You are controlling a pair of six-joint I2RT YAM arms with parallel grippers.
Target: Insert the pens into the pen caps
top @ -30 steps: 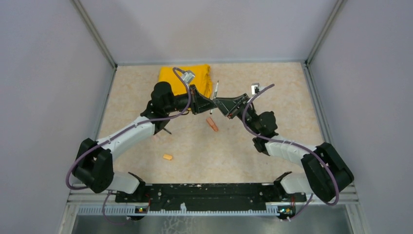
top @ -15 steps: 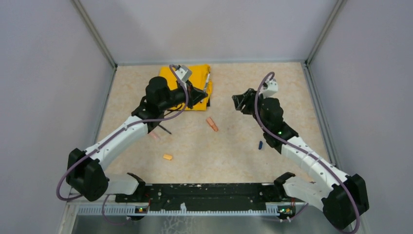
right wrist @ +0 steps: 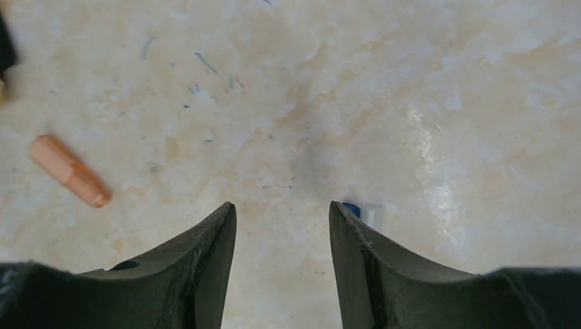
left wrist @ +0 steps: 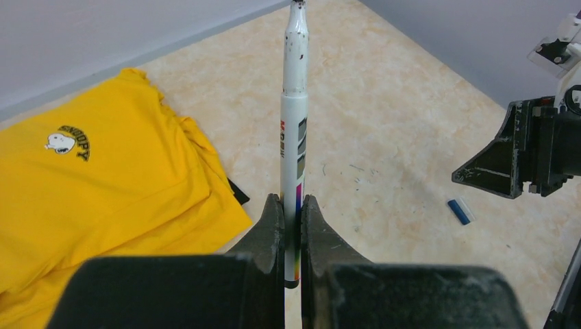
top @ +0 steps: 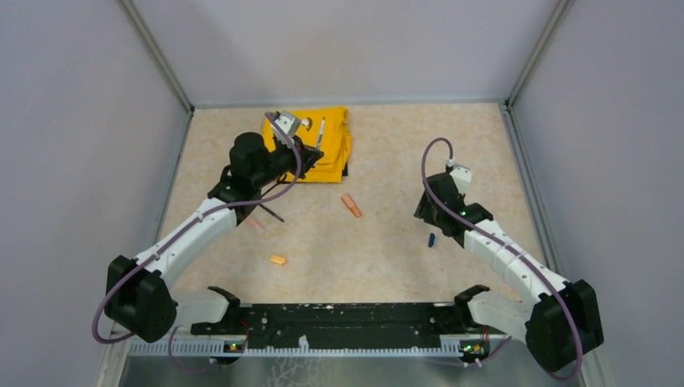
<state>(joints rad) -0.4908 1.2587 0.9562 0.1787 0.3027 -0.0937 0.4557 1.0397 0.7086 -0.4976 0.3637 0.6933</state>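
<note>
Fingers (left wrist: 270, 229) of the left gripper (left wrist: 293, 226) are closed tight on a white pen (left wrist: 294, 137). They pinch its lower barrel, so the pen sticks straight out ahead of them with its narrower end pointing to the top of the left wrist view. Seen from above, this gripper hangs in the upper left of the frame, over the near edge of a folded yellow cloth (top: 335, 153), and the pen slants up across the cloth.

The right gripper (right wrist: 282, 226) has its jaws standing apart with nothing between them, only bare table (right wrist: 411, 103). A small blue cap (right wrist: 353, 208) lies on the table just beside the tip of the right-hand finger in the right wrist view, partly hidden behind it. In the top view the cap sits right of centre, just below that gripper.

An orange marker (top: 351, 205) lies flat near the middle of the top view, well apart from both grippers. A short orange cap (top: 277, 260) lies lower and to the left. A thin dark pen (top: 273, 214) lies beside the left arm, partly under it.
</note>
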